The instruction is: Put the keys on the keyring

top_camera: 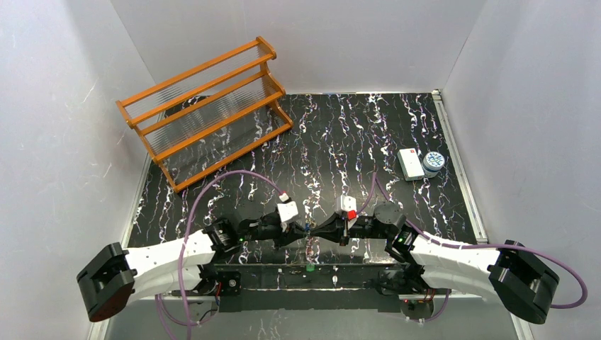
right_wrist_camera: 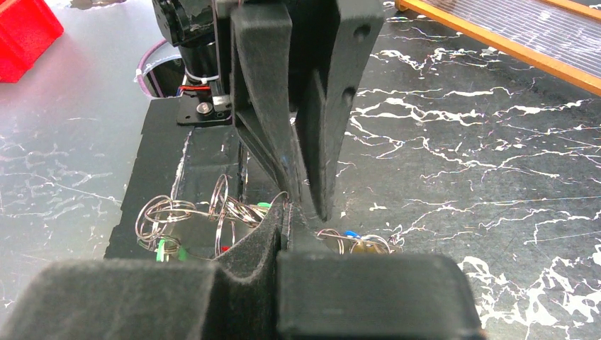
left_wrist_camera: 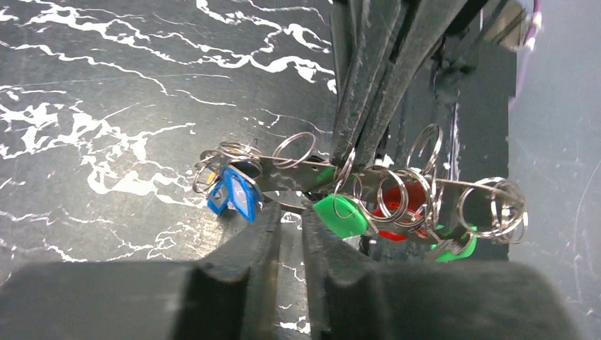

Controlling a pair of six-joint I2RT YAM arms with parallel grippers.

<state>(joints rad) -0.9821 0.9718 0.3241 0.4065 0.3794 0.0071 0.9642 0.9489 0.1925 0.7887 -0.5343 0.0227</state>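
The keyring [left_wrist_camera: 461,183] is a flat metal strip hanging level above the black marbled table, threaded with several small split rings [right_wrist_camera: 166,216]. Keys hang from it by their tags: blue [left_wrist_camera: 234,195], green [left_wrist_camera: 344,214], red [left_wrist_camera: 397,205] and another green [left_wrist_camera: 453,246]. My right gripper [right_wrist_camera: 287,219] is shut on the keyring strip, and its fingers [left_wrist_camera: 368,85] come down from the top of the left wrist view. My left gripper [left_wrist_camera: 290,212] faces it from below, jaws a narrow slit apart, with a metal key blade [left_wrist_camera: 283,197] lying across its tips. Both grippers [top_camera: 303,228] [top_camera: 320,230] meet near the table's front edge.
An orange wooden rack [top_camera: 205,106] stands at the back left. A white rectangular box [top_camera: 409,163] and a round blue-white tin [top_camera: 433,163] sit at the right. A red bin [right_wrist_camera: 25,35] shows off the table's near side.
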